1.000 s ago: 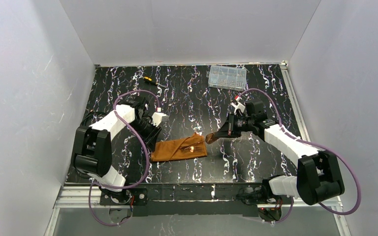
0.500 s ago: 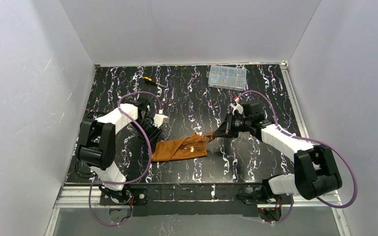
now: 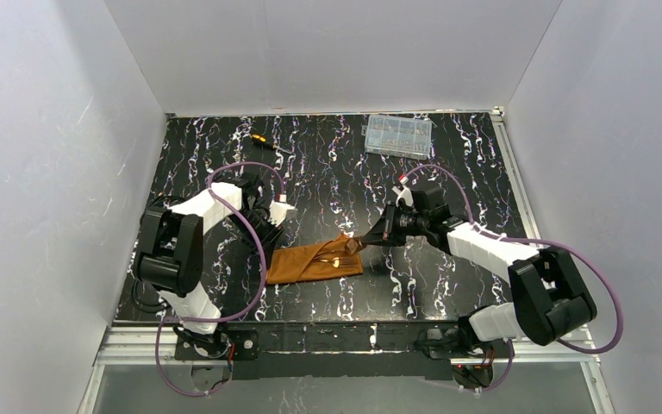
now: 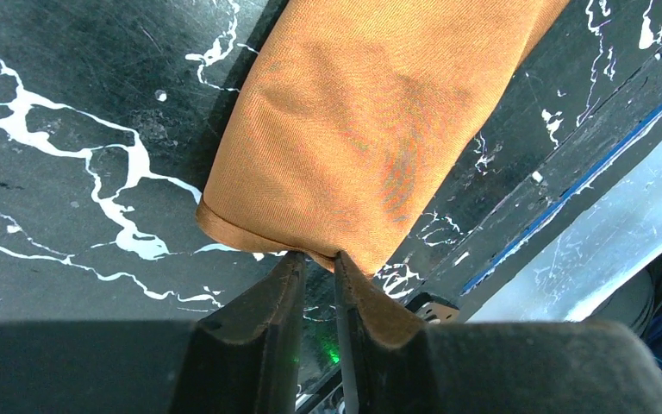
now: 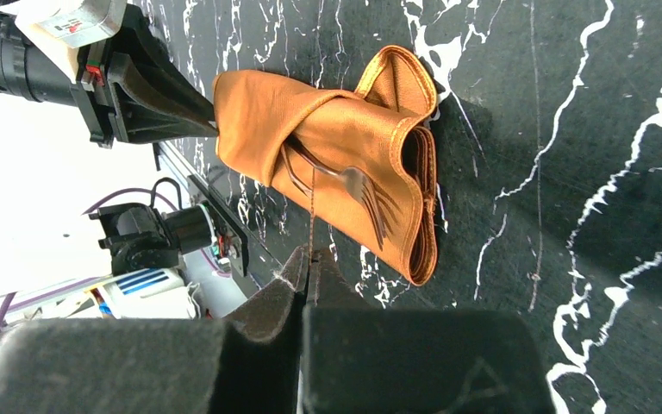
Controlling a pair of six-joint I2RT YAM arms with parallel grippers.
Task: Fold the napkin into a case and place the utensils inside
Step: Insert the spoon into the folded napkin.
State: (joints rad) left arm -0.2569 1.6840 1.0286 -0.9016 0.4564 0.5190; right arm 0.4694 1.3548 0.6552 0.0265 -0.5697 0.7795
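The napkin (image 3: 310, 263) reads to me as light, limp cloth. It will sag and unfold if lifted by one layer, so I would take it at a hemmed corner or by the stacked edge, catching all the layers together. The utensils (image 3: 338, 256) are the opposite: stiff, smooth metal that is likely to slide out if the open end tips down. That makes low and level the safe way to carry it. The cloth is rust-orange with a fine weave, folded into a narrow flat case with a diagonal flap across it. The fork (image 5: 366, 194) has its handle tucked under that flap, and its tines lie out on the cloth near the layered open end. The case lies on the black marbled bench (image 3: 327, 172), near the front edge and between the two arms. The left jaws sit at its closed end, drawn almost together with a slim gap at the hem, and I cannot tell whether any cloth is nipped. The right jaws are pressed together just off the open end. A thin dark line runs from their tips to the cloth, and I cannot identify it. Well apart at the far side sit a screwdriver (image 3: 263, 141) and a clear compartment box (image 3: 398, 135).
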